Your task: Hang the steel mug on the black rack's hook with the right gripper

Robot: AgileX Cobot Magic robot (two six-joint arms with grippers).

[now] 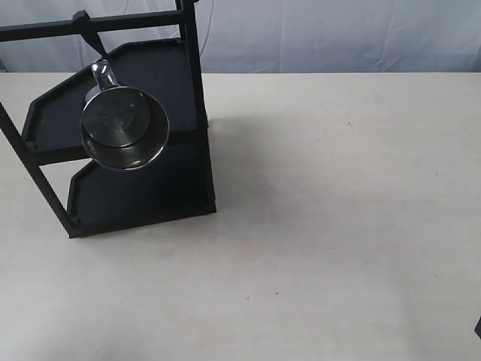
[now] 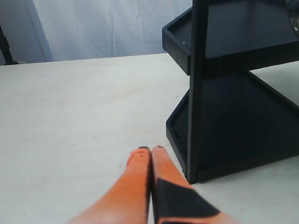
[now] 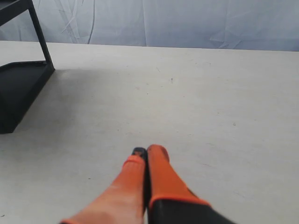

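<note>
- A black rack [image 1: 135,180] stands at the far left of a pale table [image 1: 338,226], with two shelves and thin slanted legs.
- A crossbar [image 1: 45,31] runs along the rack's top.
- A short black hook [image 1: 92,39] slants down from that crossbar.
- A shiny steel mug [image 1: 124,128] hangs from the hook by its small looped handle [image 1: 103,75].
- The mug's round end faces the camera, in front of the upper shelf.
- A wrinkled pale cloth [image 1: 338,34] hangs behind the table.
- A tiny dark shape sits at the lower right edge, too small to identify.
</note>
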